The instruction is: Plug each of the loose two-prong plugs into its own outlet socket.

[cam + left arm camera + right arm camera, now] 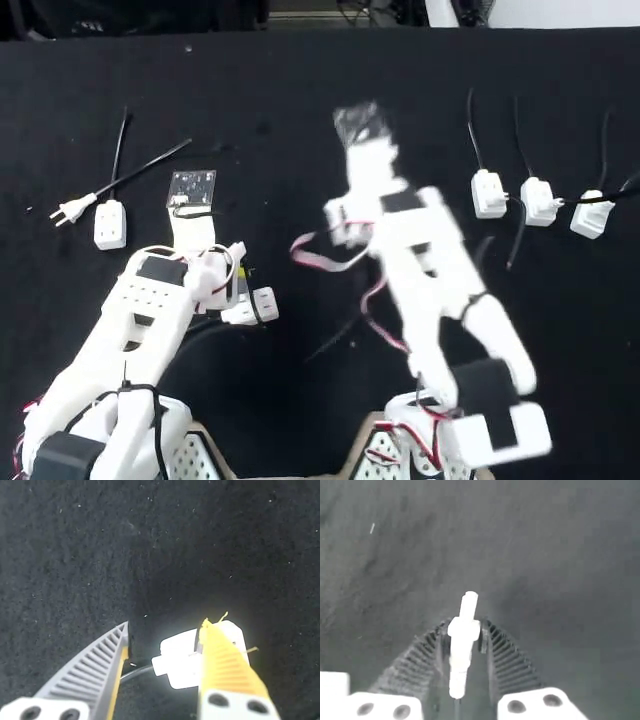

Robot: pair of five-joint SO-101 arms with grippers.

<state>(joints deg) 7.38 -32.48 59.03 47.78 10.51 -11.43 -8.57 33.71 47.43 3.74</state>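
Observation:
My right gripper [462,630] is shut on a white two-prong plug [462,640], whose tip pokes out past the fingers. In the high view this gripper [360,125] hovers over the back middle of the black table. My left gripper [165,625] is open and points down at the mat. A white outlet socket [185,662] with a black cord lies against its yellow finger [220,660]. That same socket [255,303] sits beside the left arm. Another loose plug [65,212] lies at the far left next to a free socket [110,225].
Three white sockets [488,193], [540,200], [592,215] with black cords line the right side of the table. A black cord [150,165] runs from the loose left plug toward the back. Red and white wires hang from the right arm [430,290].

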